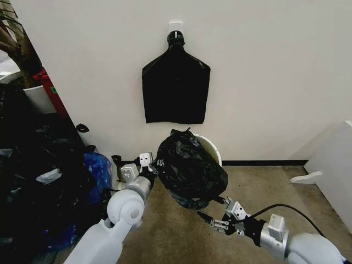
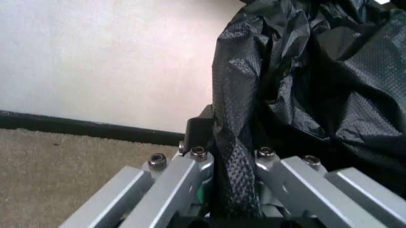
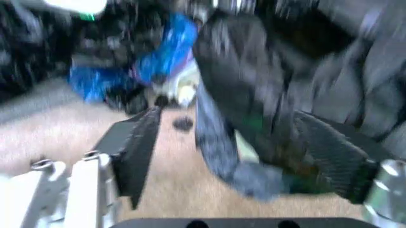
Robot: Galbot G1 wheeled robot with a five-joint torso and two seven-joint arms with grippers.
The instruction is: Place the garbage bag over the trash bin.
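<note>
Garbage bag (image 1: 190, 168), thin glossy black plastic with a fine embossed grain, sits crumpled at the centre of the head view, draped over the near side of the trash bin (image 1: 213, 148), whose smooth cream-white rolled rim peeks out behind it at the wall. The left gripper (image 1: 154, 163), just left of centre, is clenched on a twisted fold of the film; in the left wrist view that fold (image 2: 235, 156) runs down between the closed metal fingers, likely to keep one edge anchored while the mouth is spread. The right gripper (image 1: 212, 220), lower right of centre, has its ribbed black fingers (image 3: 136, 142) spread apart under the bag's hanging lower edge, released and holding nothing. The bag looks bunched, so I judge the bin's mouth not yet covered.
</note>
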